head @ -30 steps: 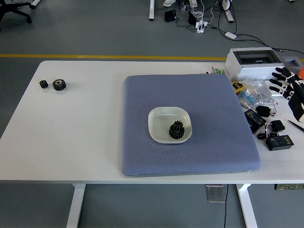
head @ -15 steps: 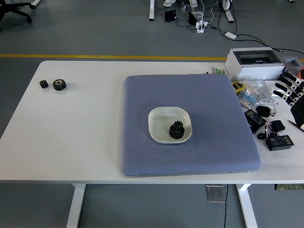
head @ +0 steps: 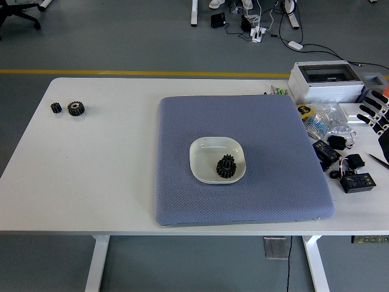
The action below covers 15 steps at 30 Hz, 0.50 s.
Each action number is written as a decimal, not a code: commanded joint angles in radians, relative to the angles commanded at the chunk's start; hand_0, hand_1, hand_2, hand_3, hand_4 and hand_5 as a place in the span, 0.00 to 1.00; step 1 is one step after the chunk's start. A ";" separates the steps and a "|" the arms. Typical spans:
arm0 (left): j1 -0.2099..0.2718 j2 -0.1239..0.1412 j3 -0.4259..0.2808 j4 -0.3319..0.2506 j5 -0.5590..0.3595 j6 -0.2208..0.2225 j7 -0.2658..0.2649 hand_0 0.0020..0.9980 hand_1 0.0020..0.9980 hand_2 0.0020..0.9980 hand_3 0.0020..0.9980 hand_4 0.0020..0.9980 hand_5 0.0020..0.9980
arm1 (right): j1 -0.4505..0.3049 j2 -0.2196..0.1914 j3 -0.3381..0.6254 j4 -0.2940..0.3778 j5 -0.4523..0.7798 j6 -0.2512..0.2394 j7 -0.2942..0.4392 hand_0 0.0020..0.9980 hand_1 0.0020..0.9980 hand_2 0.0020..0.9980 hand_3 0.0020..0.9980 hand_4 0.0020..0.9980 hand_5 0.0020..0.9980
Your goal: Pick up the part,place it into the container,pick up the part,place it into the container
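Note:
A white square dish [head: 217, 159] sits in the middle of a blue-grey mat [head: 243, 158]. A black gear [head: 226, 166] lies inside the dish, toward its near right. Two more black gears lie far left on the white table: a small one [head: 56, 107] and a larger one [head: 76, 108] beside it. My right hand [head: 375, 112] shows only at the right edge, fingers spread and holding nothing, far from the dish. My left arm is out of view.
A white box [head: 325, 81] stands at the back right. Tape, a plastic bag, black electronic modules [head: 356, 180] and cables clutter the table's right side beside the mat. A yellow floor line runs beyond the table.
My right hand has drawn back to the right, from over the clutter to the picture's edge. The gears and the dish have not moved.

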<state>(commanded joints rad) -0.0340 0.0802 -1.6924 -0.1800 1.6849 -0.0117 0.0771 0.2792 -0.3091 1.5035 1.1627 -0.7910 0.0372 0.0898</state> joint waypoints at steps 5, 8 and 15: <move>0.001 0.001 -0.003 0.000 0.002 0.000 0.001 0.72 0.68 0.69 0.57 0.61 0.57 | -0.002 0.003 0.002 0.001 -0.001 0.007 0.006 0.77 0.76 0.78 0.77 1.00 0.85; 0.000 0.001 -0.001 0.000 0.001 0.000 0.001 0.72 0.68 0.69 0.57 0.61 0.57 | -0.005 0.007 0.007 0.002 -0.001 0.017 0.017 0.77 0.76 0.78 0.79 1.00 0.85; -0.001 -0.001 -0.004 0.000 0.004 0.000 0.003 0.72 0.68 0.69 0.57 0.61 0.57 | -0.017 0.023 -0.002 -0.002 -0.115 -0.005 0.081 0.78 0.77 0.79 0.79 1.00 0.85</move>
<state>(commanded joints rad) -0.0345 0.0792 -1.6960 -0.1800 1.6888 -0.0121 0.0798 0.2626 -0.2858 1.5019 1.1607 -0.9063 0.0321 0.1706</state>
